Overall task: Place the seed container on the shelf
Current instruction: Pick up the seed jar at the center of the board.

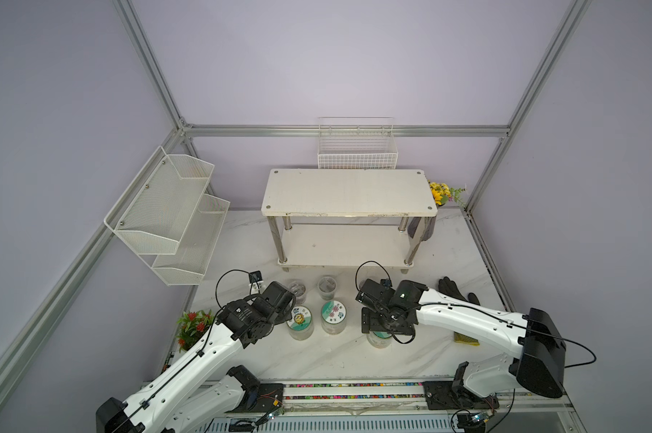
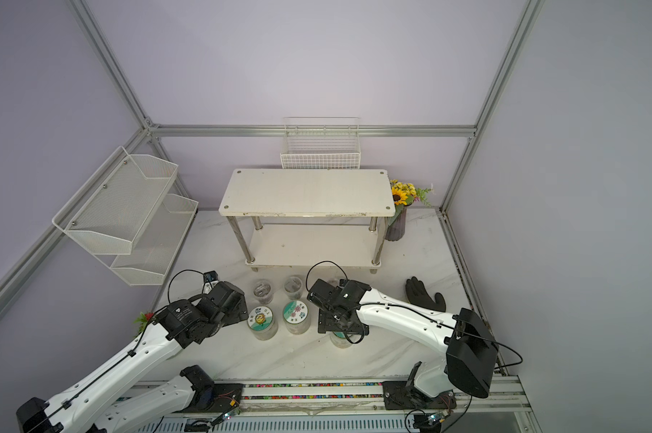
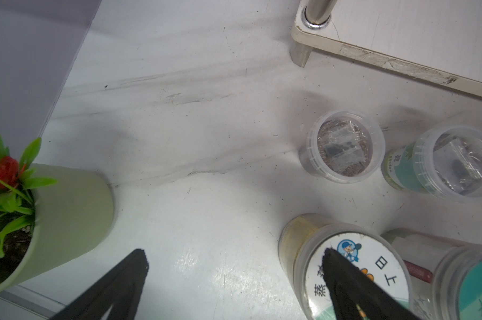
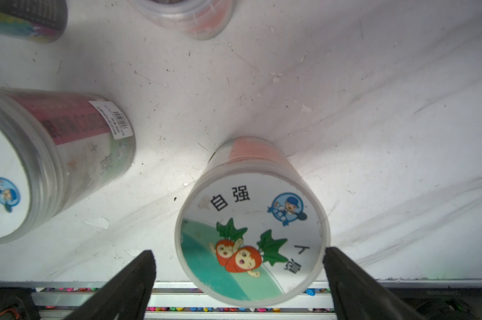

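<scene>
R fingers [image 4: 129, 285] spread wide, straddling carrot-lid jar [image 4: 251, 238] by near edge of tabletop [image 1: 317, 361]. L fingers [image 3: 118, 285] spread, holding nothing, one tip over sunflower-lid jar [image 3: 384, 266]. Far behind: shelf [image 1: 349, 193].

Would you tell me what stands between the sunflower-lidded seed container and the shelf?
A small clear-lidded tub stands between the sunflower-lidded seed container and the shelf; both top views show it.
</scene>
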Controlling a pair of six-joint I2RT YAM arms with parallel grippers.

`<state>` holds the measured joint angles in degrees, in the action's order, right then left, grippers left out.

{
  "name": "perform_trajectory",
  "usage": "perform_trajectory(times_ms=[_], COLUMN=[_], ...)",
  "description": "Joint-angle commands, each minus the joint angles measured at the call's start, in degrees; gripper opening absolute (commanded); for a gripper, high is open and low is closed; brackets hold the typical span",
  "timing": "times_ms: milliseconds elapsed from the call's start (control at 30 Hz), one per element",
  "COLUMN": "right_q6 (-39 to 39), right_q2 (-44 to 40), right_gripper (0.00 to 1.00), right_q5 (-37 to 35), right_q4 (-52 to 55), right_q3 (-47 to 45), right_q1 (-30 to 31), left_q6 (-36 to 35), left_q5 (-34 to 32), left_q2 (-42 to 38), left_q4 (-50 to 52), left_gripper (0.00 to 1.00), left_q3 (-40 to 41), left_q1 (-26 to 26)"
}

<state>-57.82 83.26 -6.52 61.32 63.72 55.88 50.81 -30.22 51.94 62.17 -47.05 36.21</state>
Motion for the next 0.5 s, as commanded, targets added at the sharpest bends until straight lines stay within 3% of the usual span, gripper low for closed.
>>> perform_trajectory(times_ms=[0,467], right_q6=[-0.2,-0.5], right_q2=[-0.8,-0.8], right_gripper=[0.97,0.97], right_q5=[-0.6,-0.5], right_q4=[2.1,2.4], right_q3=[2.2,0.0], right_q1=[-0.3,-0.6], left_q6=[-0.9,-1.0], left_q5=[-0.2,0.4], left_q2=[-0.4,0.4], left_q4=[-0.5,-0.9], left_gripper=[1.0,1.0], left_q3=[-0.8,-0.7], left_q1=[0.5,0.4])
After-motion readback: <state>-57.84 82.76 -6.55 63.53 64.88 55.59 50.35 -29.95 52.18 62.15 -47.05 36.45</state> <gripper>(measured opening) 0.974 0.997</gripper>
